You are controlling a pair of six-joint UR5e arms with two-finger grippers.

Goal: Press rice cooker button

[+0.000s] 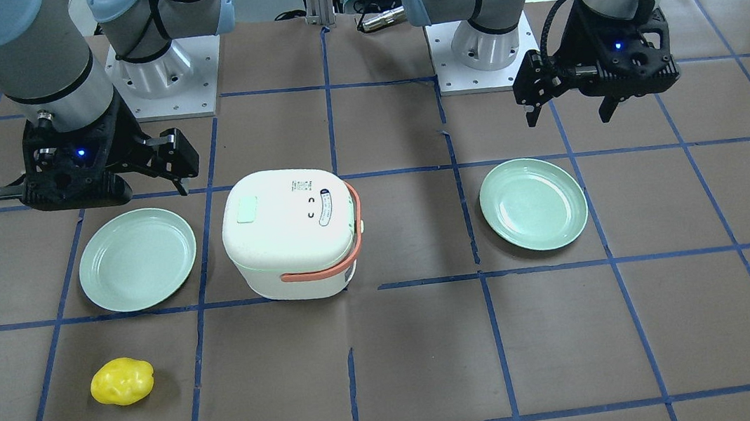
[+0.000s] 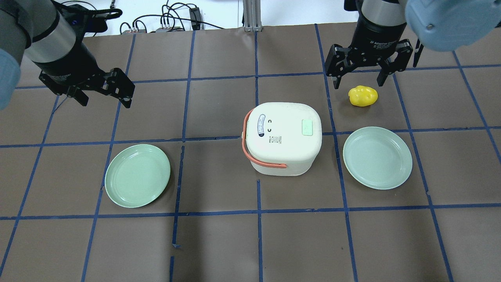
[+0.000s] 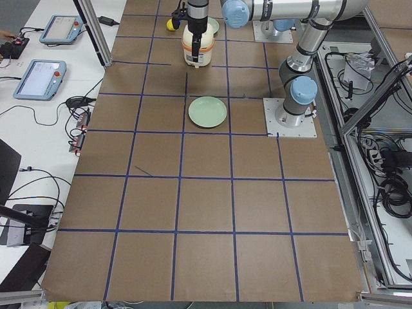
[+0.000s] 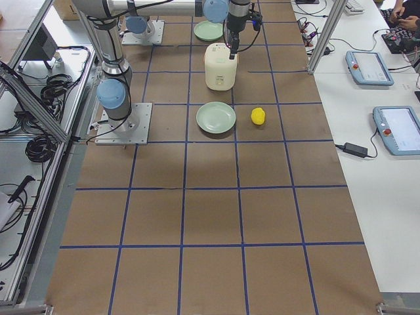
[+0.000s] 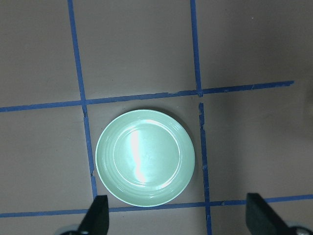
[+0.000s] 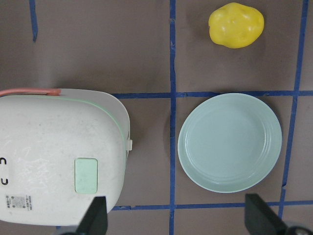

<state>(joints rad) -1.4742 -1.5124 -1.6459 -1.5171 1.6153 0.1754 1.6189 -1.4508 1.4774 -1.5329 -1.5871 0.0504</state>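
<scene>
With left tool (image 2: 105,102) and right tool (image 2: 358,84) both spread empty, we judge the centre-frame rice cooker (image 2: 283,137) light, rigid, best pressed at its green lid button (image 2: 307,127).

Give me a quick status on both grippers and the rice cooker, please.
Left gripper open, empty; right gripper open, empty. Rice cooker closed, neither gripper touching it. Nothing on top; yellow object sits apart.

White rice cooker (image 2: 283,137), lid closed, upright, between plates
</scene>
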